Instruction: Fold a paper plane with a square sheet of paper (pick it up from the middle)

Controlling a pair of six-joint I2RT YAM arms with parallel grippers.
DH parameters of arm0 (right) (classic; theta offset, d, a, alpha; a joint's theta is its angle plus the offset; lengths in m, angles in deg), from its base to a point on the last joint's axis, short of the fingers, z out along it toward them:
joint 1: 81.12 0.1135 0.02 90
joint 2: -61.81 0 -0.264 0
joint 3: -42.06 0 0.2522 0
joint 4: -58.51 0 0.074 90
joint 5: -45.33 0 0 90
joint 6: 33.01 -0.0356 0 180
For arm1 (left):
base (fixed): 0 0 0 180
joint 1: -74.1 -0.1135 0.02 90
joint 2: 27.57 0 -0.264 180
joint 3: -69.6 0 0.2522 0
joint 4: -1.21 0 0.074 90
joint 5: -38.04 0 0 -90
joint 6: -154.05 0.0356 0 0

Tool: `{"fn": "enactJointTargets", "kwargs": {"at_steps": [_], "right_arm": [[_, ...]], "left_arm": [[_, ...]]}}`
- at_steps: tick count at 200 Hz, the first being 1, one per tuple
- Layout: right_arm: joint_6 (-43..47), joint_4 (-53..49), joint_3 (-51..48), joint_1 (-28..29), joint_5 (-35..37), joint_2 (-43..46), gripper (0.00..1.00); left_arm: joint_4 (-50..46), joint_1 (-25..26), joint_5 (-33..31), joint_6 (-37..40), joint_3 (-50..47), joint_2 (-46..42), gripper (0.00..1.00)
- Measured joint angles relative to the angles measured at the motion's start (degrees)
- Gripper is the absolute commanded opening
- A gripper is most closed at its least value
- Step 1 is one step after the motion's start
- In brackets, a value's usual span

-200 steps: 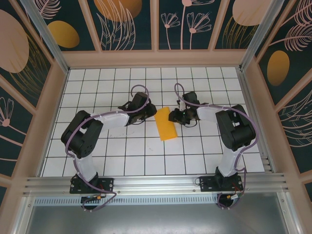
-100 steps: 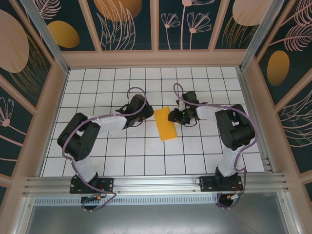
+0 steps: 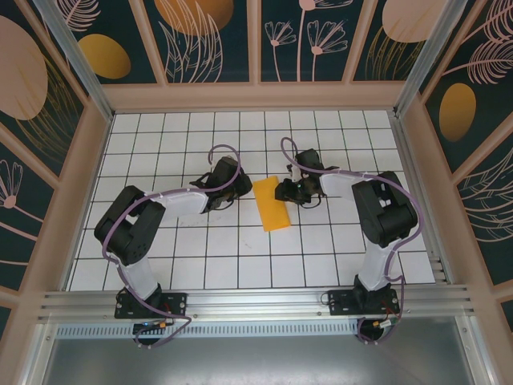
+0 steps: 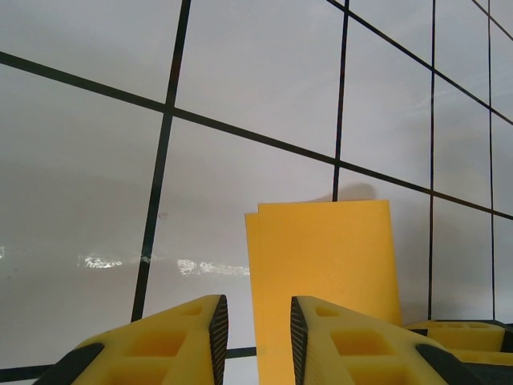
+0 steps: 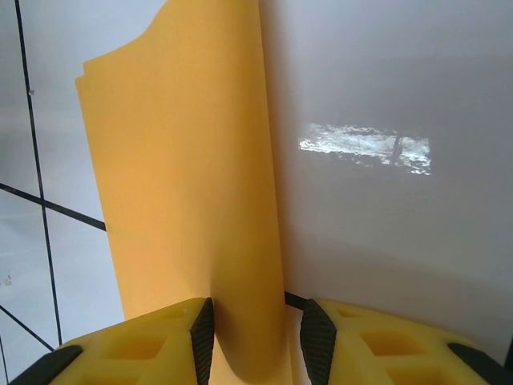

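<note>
Items counted: one sheet of paper point(image 3: 272, 205), two arms, two grippers, each with two yellow fingers with black pads.

Sheet – orange-yellow, folded to a long rectangle, lying flat on the white gridded table point(image 3: 160, 241) near the centre, between the two grippers. In the left wrist view point(image 4: 325, 265) two layers are visible, slightly offset along the left edge and top corner. In the right wrist view point(image 5: 184, 184) the near end curls up off the table.

Left gripper point(image 3: 239, 191): low over the table just beside the sheet's left long edge. Jaws stand apart with a narrow gap point(image 4: 258, 309); the sheet's edge lines up with that gap, beyond the tips. Nothing clamped.

Right gripper point(image 3: 280, 192): at the sheet's right long edge, near its far end. Jaws parted point(image 5: 255, 313); the curled end of the sheet sits in the gap, close against the left pad – no clamping evident. Its fingers point(image 4: 453, 327) also appear in the left wrist view, beside the sheet
</note>
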Motion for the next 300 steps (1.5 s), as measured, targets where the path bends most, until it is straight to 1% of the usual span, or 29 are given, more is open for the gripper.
{"fn": "enactJointTargets", "kwargs": {"at_steps": [109, 226, 300], "right_arm": [[2.1, -1.5, 1.0, 0.3, 0.3, -0.7, 0.40], [2.7, -2.5, 1.6, 0.5, 1.2, -1.2, 0.38], [2.8, -2.5, 1.7, 0.7, 1.2, -1.4, 0.40]], "left_arm": [[0.1, 0.0, 1.2, 0.0, 0.0, 0.5, 0.27], [1.9, 0.0, 6.2, 0.1, 0.6, 3.6, 0.26], [3.9, 0.0, 9.6, 0.1, 1.2, 4.2, 0.25]]}}
